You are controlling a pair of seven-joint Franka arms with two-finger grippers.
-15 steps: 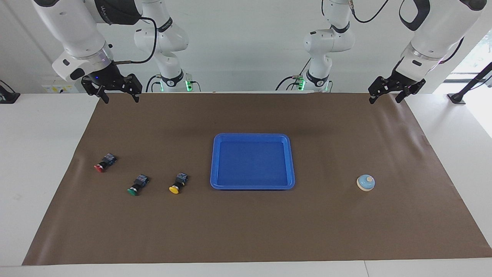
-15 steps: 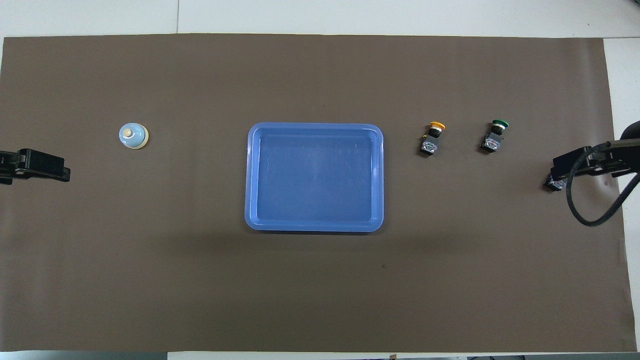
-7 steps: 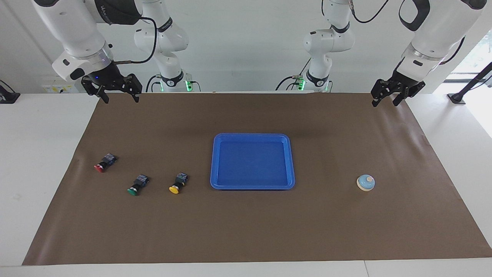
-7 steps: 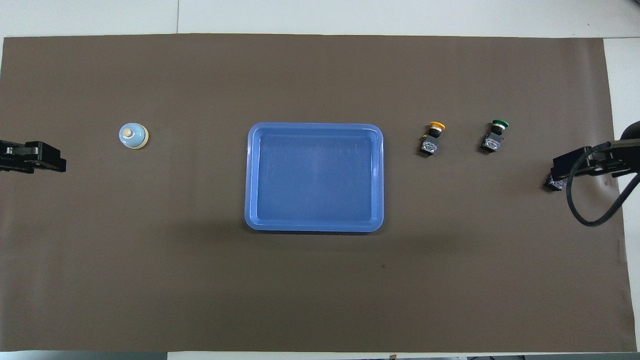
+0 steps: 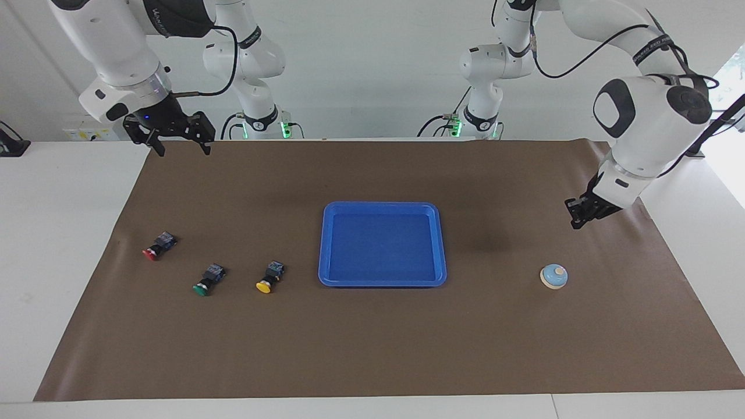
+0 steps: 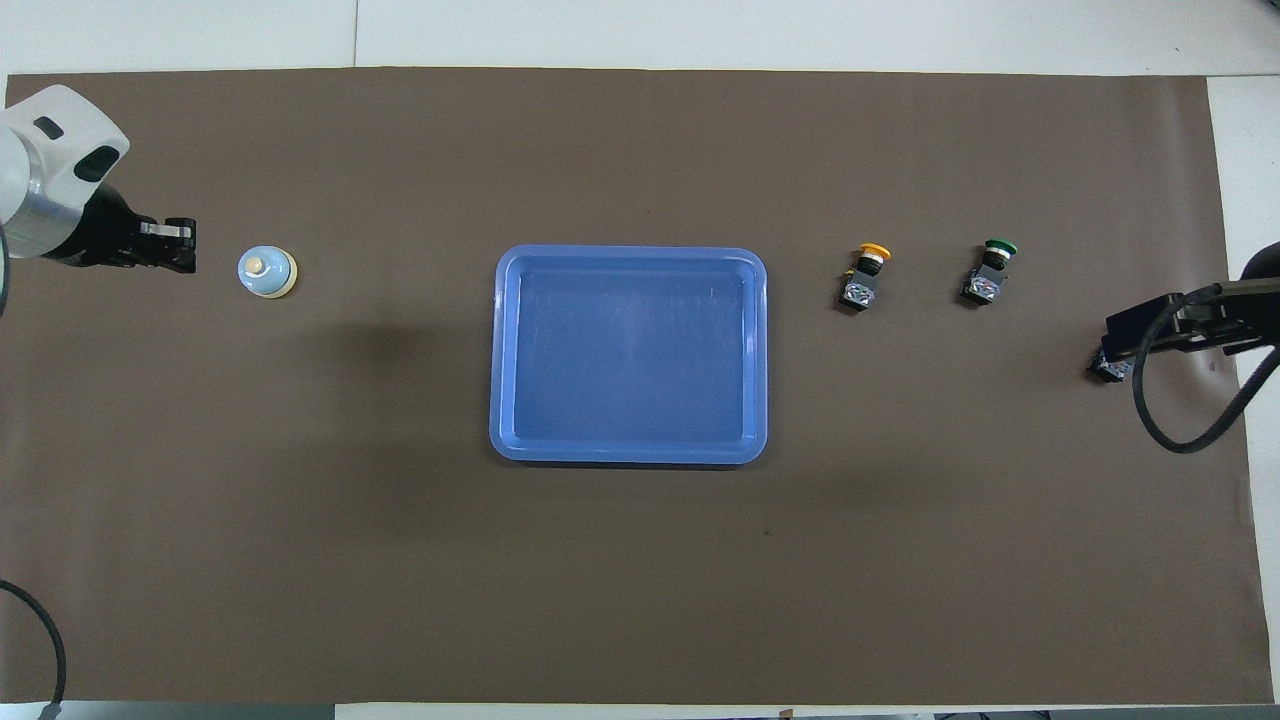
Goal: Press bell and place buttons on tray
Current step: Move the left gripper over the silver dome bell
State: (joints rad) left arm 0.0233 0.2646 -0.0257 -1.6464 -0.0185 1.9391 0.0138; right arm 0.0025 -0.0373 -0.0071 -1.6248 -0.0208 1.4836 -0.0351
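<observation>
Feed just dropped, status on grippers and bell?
Left gripper up over the mat near the bell, not touching. Right gripper open, waiting. Three buttons on the mat, tray holds nothing. Nothing in the way.

— How is the table covering (image 5: pixel 372 349) finished?
— A matt brown sheet, paper-like, is seen, creased lightly at its 3 o'clock edge; the white tabletop (image 5: pixel 58 233) beneath looks smooth.

— And the tray (image 5: pixel 382 281)?
— Bright blue plastic, smooth, with a faint sheen on its floor.

— The smaller pieces?
— The bell (image 5: pixel 553 276) shows a smooth, softly glossy dome. The red button (image 5: pixel 158 245), green button (image 5: pixel 209 279) and yellow button (image 5: pixel 270 276) are capped in glossy plastic over black bodies.

— The arms?
— Glossy white shells (image 5: pixel 640 116) are seen.
</observation>
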